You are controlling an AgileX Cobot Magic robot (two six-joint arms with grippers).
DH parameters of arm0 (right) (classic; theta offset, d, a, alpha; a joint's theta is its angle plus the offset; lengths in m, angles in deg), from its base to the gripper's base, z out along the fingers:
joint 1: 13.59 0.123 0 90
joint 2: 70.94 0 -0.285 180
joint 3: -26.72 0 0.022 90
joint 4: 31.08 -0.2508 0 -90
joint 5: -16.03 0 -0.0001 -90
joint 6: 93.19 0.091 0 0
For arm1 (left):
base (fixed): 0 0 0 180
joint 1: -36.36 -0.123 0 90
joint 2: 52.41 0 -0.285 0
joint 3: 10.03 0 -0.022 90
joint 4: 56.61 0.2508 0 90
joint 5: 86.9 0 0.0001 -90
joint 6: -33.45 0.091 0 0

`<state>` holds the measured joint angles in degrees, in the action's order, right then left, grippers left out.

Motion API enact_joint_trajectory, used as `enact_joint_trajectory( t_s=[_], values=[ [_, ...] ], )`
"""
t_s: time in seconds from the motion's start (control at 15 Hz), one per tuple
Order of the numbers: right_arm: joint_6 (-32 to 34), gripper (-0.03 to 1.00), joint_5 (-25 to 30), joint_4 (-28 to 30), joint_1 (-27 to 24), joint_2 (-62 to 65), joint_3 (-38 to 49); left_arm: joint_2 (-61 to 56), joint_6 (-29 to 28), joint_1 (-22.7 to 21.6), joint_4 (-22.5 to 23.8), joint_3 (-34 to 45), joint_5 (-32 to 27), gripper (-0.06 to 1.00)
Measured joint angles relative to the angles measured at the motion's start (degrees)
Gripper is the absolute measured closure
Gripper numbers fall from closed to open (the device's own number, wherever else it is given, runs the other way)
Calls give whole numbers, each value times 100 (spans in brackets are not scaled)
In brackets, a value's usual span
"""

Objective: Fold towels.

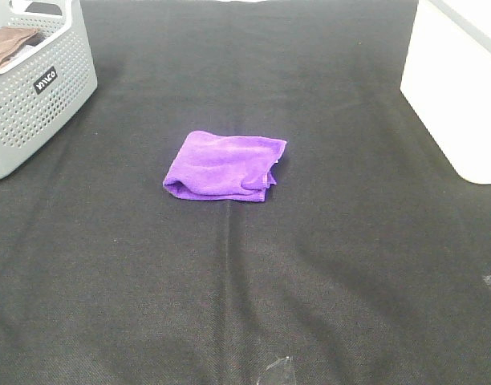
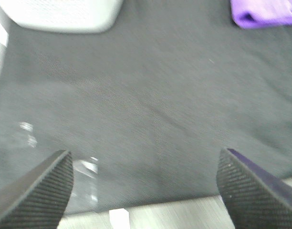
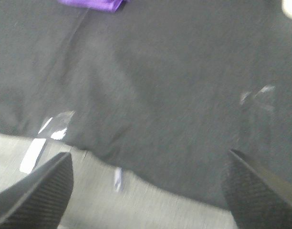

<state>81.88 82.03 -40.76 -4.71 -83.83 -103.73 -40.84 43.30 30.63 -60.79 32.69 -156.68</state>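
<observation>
Black cloth-covered table (image 1: pixel 326 265), evenly lit

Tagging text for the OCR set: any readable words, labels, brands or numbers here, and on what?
"VIVCO" or similar, white letters on a small black label on the side of the grey perforated basket; tilted and small, so the exact spelling is uncertain.
Purple towel: no readable text or tag visible.
White box: blank.
Both wrist views: blurred, with no text readable.

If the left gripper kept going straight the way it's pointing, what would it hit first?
Most likely the bare black table cloth. The open left gripper aims at empty cloth; the purple towel lies off to one side and the grey basket to the other, though depth is unclear.
</observation>
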Motion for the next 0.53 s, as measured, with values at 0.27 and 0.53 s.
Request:
enact_joint_trajectory(
  t_s=[0.27,0.53],
  values=[
    [109,17,-109,160,0,533,69,-413,-539,0,57,183,-23,18],
    [155,17,-281,550,0,533,166,-413,-699,0,11,309,384,18]
  ],
)
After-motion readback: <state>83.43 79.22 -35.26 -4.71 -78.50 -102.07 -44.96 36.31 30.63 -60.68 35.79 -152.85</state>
